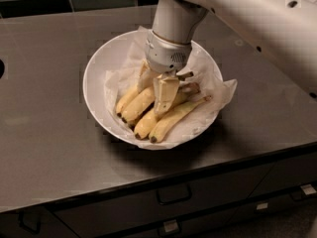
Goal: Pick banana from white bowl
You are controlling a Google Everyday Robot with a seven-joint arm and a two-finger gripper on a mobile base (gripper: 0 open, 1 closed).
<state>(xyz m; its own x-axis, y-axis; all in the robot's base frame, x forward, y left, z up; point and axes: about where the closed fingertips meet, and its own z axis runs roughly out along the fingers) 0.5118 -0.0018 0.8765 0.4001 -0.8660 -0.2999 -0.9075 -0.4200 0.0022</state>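
Observation:
The white bowl [96, 78], wide, shallow and lined with crumpled white paper, stands in the middle of the dark counter. Several yellow bananas lie in it side by side, dark tips toward the front left. My gripper [152, 98] reaches straight down into the bowl from the white arm above. Its pale fingers [165, 94] stand on either side of the banana [139, 105], the plump second one from the left, and are closing toward it. The banana's greenish stem pokes out behind the gripper. It still rests among the others.
The dark counter [44, 133] runs left and right, with a round dark opening [1, 68] at its left edge. Drawers with handles [173, 195] sit below the front edge. A dark tiled wall is behind. My white arm [257, 24] crosses the upper right.

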